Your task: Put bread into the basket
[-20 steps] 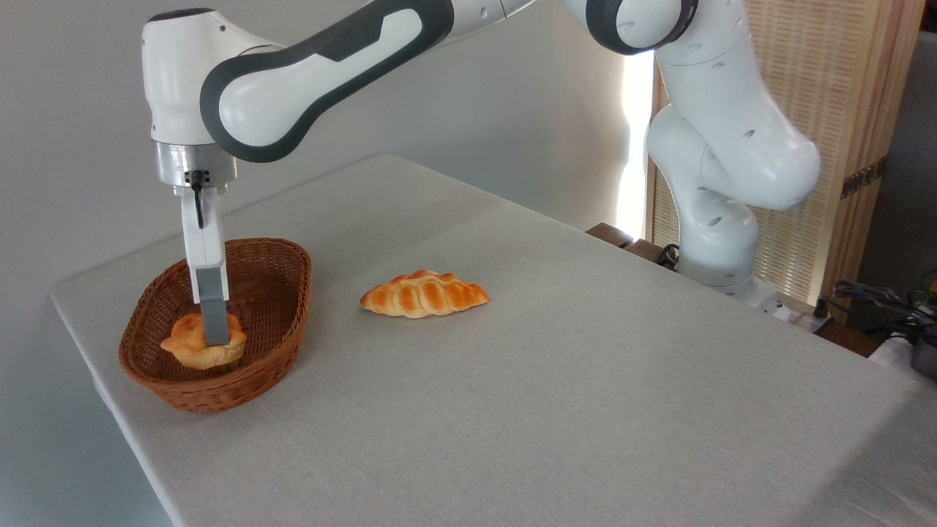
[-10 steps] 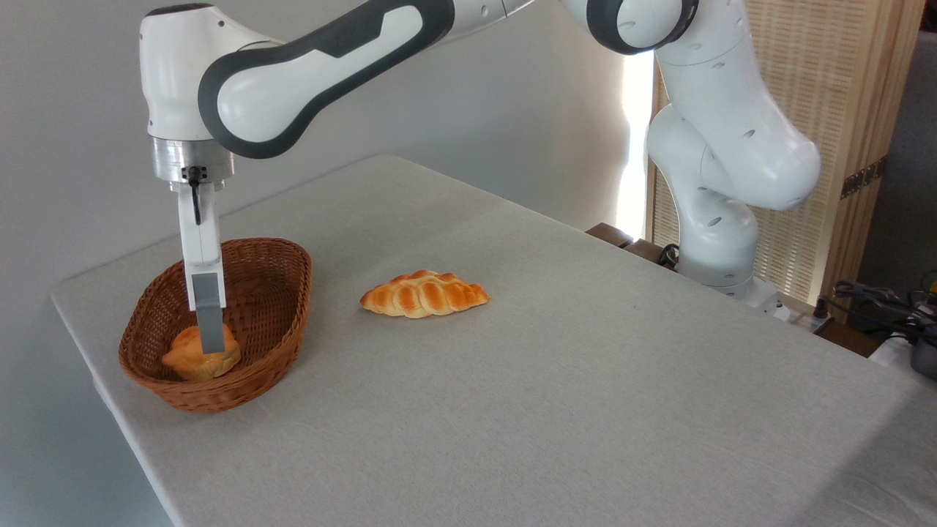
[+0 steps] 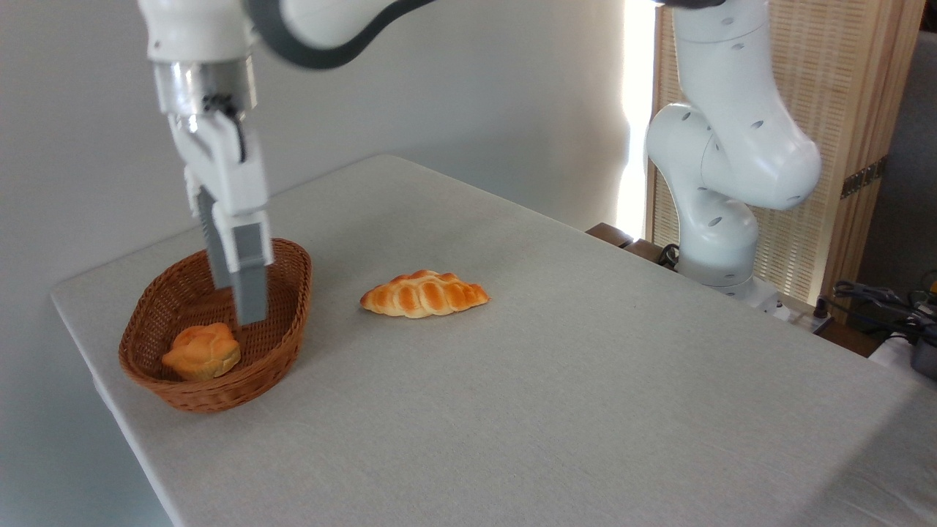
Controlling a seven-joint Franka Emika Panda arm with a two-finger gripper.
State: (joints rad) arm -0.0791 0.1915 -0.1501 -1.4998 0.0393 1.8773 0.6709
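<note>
In the fixed camera view, the bread is lying inside the basket, toward its near left end, touching nothing but the wicker. The basket is sitting near the left edge of the desk. The tool is hanging above the basket's middle, up and to the right of the bread, holding nothing; its fingers are overlapping from this angle, so how wide they are standing cannot be told. A braided loaf is lying on the desk well to the right of the basket.
</note>
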